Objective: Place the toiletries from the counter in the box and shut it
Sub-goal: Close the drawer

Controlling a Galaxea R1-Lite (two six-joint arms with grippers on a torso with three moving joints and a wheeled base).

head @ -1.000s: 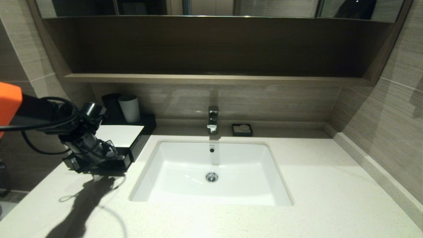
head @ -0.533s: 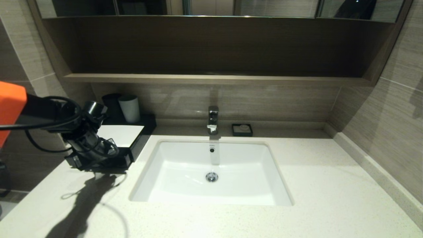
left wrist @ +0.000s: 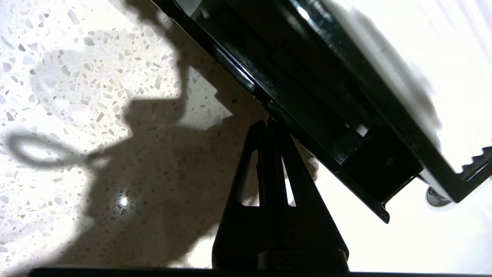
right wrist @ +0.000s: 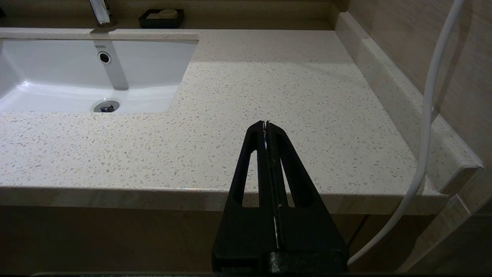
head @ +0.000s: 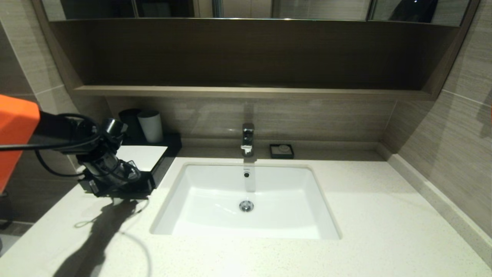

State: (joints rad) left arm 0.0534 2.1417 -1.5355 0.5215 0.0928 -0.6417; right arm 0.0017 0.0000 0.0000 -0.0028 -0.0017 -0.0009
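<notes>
The box (head: 143,157) stands at the back left of the counter (head: 384,215), black with a white top panel. Its front drawer (head: 148,184) sticks out a little toward me. My left gripper (head: 115,191) is shut with nothing in it, its tips against the drawer's front wall (left wrist: 307,154). In the left wrist view the left gripper (left wrist: 267,123) touches that black edge, and the drawer inside is mostly dark. The toiletries are hidden; none lie on the counter in view. My right gripper (right wrist: 266,124) is shut and empty, held off the counter's front right edge (right wrist: 269,192).
A white sink (head: 215,215) is set into the middle of the counter, with a faucet (head: 248,139) behind it. A small black dish (head: 281,151) sits at the back wall. A grey cup (head: 150,126) and a dark cup (head: 128,121) stand behind the box. A white cable (right wrist: 426,115) hangs at the right.
My left arm has moved forward toward the wall, and the drawer's front has slid a little further into the box. The right arm has not moved.
</notes>
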